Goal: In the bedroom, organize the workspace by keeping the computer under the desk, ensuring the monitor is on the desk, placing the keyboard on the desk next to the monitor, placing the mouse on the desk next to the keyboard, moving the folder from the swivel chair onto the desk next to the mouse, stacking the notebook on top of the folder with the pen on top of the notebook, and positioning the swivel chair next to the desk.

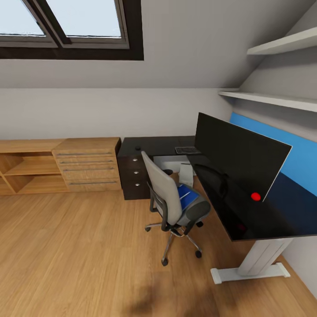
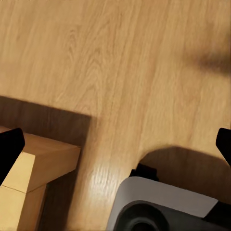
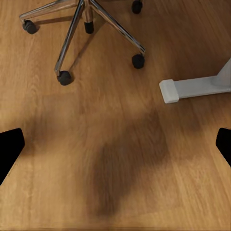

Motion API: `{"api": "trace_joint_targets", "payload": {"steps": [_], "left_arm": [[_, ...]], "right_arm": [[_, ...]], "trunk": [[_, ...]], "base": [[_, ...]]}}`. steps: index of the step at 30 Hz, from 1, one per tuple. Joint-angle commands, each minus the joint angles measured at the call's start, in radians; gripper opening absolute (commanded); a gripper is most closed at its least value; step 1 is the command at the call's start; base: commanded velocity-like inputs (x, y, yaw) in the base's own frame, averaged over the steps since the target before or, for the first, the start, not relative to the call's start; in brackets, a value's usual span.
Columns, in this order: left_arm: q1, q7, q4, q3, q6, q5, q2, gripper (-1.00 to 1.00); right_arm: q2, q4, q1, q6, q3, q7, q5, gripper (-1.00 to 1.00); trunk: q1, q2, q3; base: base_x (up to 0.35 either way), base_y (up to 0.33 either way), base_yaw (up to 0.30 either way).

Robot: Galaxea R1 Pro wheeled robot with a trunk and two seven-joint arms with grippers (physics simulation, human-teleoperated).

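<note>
The black L-shaped desk [image 1: 246, 220] fills the right corner, and the wide monitor [image 1: 237, 154] stands on it. Far back on the top lie the dark keyboard [image 1: 186, 150] and the small mouse [image 1: 138, 148]. A light grey computer [image 1: 186, 174] stands under the desk. Drawn up to the desk is the grey swivel chair [image 1: 169, 196], with the blue folder [image 1: 188, 197] on its seat. I cannot make out the notebook or the pen. My left gripper [image 2: 115, 147] and right gripper [image 3: 115, 144] hang open over bare floor, holding nothing.
A light wood drawer chest [image 1: 88, 165] and open shelving line the back wall, beside the desk's dark drawer unit [image 1: 133, 176]. The chair's chrome base [image 3: 86, 19] and the desk's white foot [image 3: 192, 86] lie close ahead. A wooden furniture corner [image 2: 38, 159] sits by my base.
</note>
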Motion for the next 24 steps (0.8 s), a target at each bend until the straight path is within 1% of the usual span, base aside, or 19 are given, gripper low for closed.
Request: {"api": "trace_joint_targets", "payload": {"steps": [1,3,6,7,12,15,21,24], "left_arm": [[0.000,0.000,-0.001,0.000,-0.006,0.008,0.000,1.00],[0.000,-0.004,-0.019,0.001,-0.017,0.010,0.000,1.00],[0.000,-0.004,-0.023,0.001,-0.019,0.010,-0.002,1.00],[0.000,-0.005,-0.020,0.001,-0.013,0.010,-0.002,1.00],[0.000,0.002,-0.017,0.003,-0.020,0.008,-0.006,1.00],[0.000,0.005,-0.017,0.003,-0.024,0.008,-0.007,1.00],[0.000,0.023,-0.018,0.003,-0.061,0.008,-0.010,1.00],[0.000,0.026,-0.018,0.003,-0.066,0.008,-0.010,1.00]], "right_arm": [[0.002,0.003,-0.001,-0.003,0.001,-0.003,-0.001,1.00],[0.005,0.012,-0.001,-0.002,0.001,-0.003,0.002,1.00],[0.003,0.013,-0.001,-0.002,0.001,-0.003,0.003,1.00],[-0.001,0.011,-0.001,-0.005,0.000,-0.003,0.003,1.00],[0.004,0.009,-0.001,-0.012,-0.002,-0.004,0.000,1.00],[0.004,0.009,-0.001,-0.012,-0.002,-0.004,-0.001,1.00],[0.004,0.010,-0.001,-0.012,-0.002,-0.005,-0.004,1.00],[0.004,0.010,-0.001,-0.012,-0.002,-0.006,-0.005,1.00]], "trunk": [[0.004,-0.008,-0.004],[0.012,-0.022,-0.010],[0.023,-0.043,-0.020],[0.027,-0.050,-0.023],[0.046,-0.085,-0.037],[0.058,-0.106,-0.045],[0.081,-0.148,-0.062],[0.092,-0.169,-0.073]], "base": [[0.000,0.000,0.000],[0.000,0.000,0.000],[0.000,0.000,0.000],[0.000,0.000,0.000],[0.000,0.000,0.052],[0.000,0.000,0.193],[0.000,0.000,0.256],[0.000,0.000,0.252]]}}
